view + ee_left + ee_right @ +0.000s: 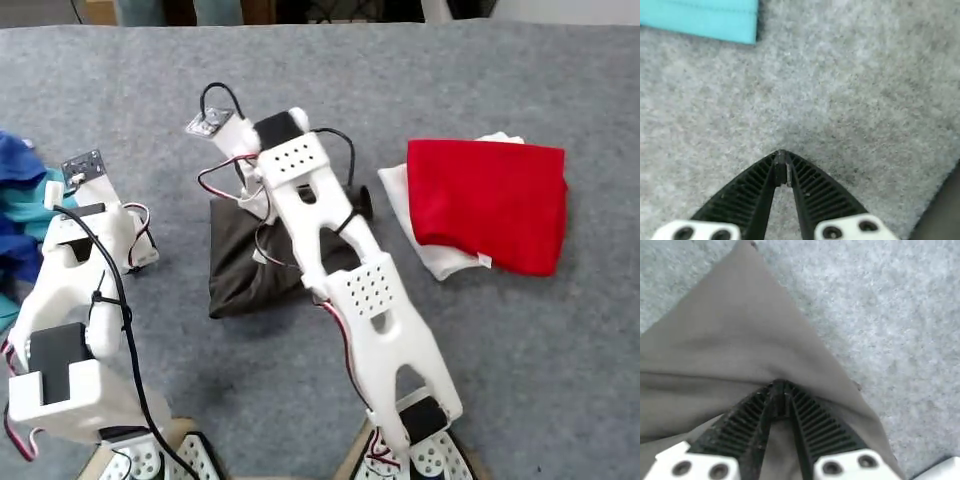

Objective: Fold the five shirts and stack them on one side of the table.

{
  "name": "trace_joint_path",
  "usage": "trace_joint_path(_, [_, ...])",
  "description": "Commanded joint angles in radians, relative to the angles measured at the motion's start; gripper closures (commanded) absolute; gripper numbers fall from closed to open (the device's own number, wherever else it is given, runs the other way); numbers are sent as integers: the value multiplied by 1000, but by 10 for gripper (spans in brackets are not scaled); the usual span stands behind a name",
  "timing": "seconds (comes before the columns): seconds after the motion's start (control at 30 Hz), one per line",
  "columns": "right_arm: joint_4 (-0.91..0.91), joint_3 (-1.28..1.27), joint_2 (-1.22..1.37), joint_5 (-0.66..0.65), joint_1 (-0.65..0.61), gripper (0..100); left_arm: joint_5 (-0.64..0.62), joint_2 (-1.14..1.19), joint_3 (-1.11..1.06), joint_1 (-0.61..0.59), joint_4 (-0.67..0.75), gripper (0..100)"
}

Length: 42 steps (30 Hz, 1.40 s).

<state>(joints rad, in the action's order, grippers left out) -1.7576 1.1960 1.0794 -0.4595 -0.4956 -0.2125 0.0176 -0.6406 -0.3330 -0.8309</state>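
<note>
Your right gripper [782, 392] is closed, pinching a fold of the dark brown-grey soft cloth shirt [740, 335], which lies crumpled mid-table. Open grey felt tabletop [560, 350] lies beyond its edges. Your left gripper [782, 162] has its fingers together on nothing, over bare felt near the teal shirt [700, 20] and its straight hem. The folded red shirt [490, 200] lies atop a white shirt [435, 255] on the right side.

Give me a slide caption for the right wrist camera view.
Right gripper, jaws closed, pinching a fold of the dark shirt on the grey table cover.
</note>
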Motion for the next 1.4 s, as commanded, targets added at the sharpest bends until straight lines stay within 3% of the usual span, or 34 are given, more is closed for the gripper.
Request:
trace_joint_path(0.0, [-9,41,-44,11,18,983,-6,-12,-4,-10,11,970])
trace_joint_path(0.37, [-11,-170,-145,12,63,983,-6,-11,-4,-12,11,970])
trace_joint_path(0.93, [-6,-1112,-866,12,302,983,-6,-11,-4,-12,11,970])
trace_joint_path(1.17, [40,-1049,-990,15,341,983,-6,-11,-2,-12,12,970])
trace_joint_path(1.37, [144,-957,-892,137,236,983,-6,-11,-2,-12,12,970])
